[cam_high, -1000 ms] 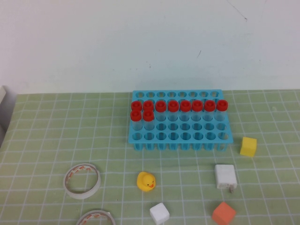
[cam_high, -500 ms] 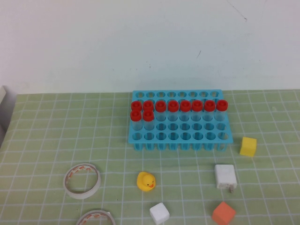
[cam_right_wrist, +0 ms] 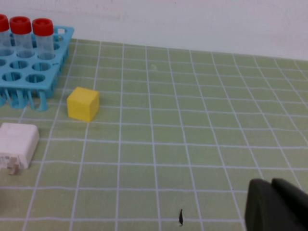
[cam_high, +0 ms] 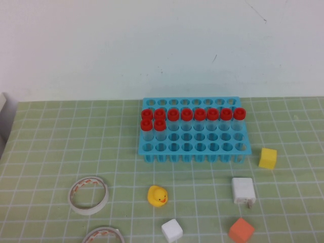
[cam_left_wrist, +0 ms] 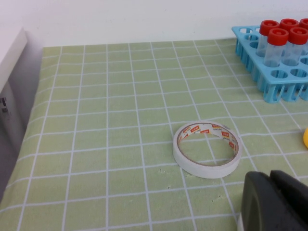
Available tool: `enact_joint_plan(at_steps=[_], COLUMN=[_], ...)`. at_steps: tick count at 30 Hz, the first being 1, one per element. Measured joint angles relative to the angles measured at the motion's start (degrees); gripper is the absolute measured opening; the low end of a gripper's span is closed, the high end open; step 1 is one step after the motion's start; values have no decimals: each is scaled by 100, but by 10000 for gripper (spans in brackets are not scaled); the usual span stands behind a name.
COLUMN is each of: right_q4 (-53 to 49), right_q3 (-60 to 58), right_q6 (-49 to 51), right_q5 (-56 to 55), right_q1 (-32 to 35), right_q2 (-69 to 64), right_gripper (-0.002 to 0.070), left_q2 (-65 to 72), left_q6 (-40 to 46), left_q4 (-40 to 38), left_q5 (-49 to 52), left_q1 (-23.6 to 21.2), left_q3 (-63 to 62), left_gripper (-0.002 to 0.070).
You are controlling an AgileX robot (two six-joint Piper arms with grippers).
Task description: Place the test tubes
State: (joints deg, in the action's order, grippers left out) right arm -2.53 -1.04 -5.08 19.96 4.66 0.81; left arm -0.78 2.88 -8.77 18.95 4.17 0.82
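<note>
test tubes (cam_high: pixel 193 115): i count ten, red-capped, upright in the blue rack (cam_high: pixel 194 148); eight fill its second row from the far edge, two stand in the next row at its left end.
yellow cube (cam_high: pixel 268 158): just off the rack's near right corner.
white charger (cam_high: pixel 243 191): on the rack's near side, toward its right end.
duck (cam_high: pixel 157 196): on the rack's near side, toward its left end.
tape roll (cam_high: pixel 89 194): near-left of the rack, well apart.
left gripper (cam_left_wrist: pixel 270 180): claw closed, fingers pressed together, left of the rack, just nearer than the tape roll.
right gripper (cam_right_wrist: pixel 272 185): claw closed, right of the rack, well apart.
</note>
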Motion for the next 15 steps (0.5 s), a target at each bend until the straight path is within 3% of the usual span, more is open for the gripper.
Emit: enact_joint_plan(at_steps=[15], right_q4=[0], right_q3=[0], right_q6=[130], right_q5=[0], right_q1=[0], right_q2=[0], right_gripper=[-1], left_q2=[0], left_q6=[0], left_q4=[0], left_q5=[0], left_q1=[0], left_q3=[0], left_gripper=[-1])
